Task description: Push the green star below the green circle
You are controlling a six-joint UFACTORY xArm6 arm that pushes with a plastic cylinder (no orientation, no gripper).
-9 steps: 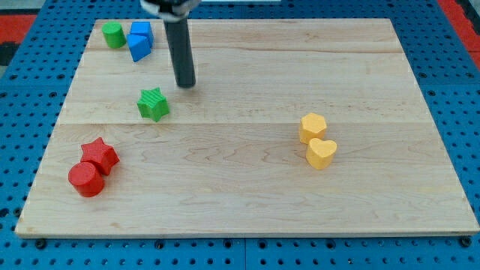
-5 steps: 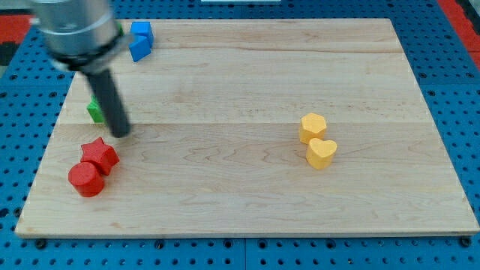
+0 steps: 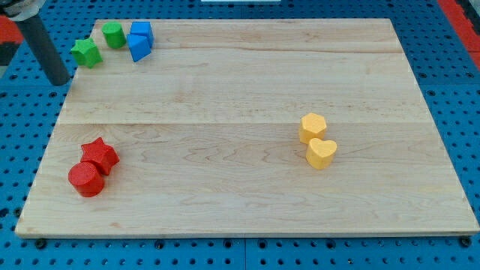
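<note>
Far left, off the wooden board (image 3: 247,75), over the blue pegboard (image 3: 22,150): my tip (image 3: 58,81), a plain dark rod end with no claw to open or close, holding nothing and touching no block. Just to the view's left and slightly below the green star, with a clear gap between.

Next, taking the green circle (image 3: 113,34) as landmark: green star (image 3: 86,52) just beside it, to its lower left, near the board's top-left corner, close to touching or touching, hard to tell. Right of the green circle, two blue blocks: a blue cube (image 3: 141,32) just beside it, and a blue block (image 3: 139,48) of unclear shape pressed against the cube's lower side.

Well below the green circle, near the board's left edge: red star (image 3: 100,155) and red cylinder (image 3: 85,180), touching, cylinder at the lower left.

Far right of and below the green circle: yellow hexagon (image 3: 313,127) and yellow heart (image 3: 322,153), touching, heart lower.

Count: two green, two blue, two red, two yellow. No readable writing or labels anywhere.
</note>
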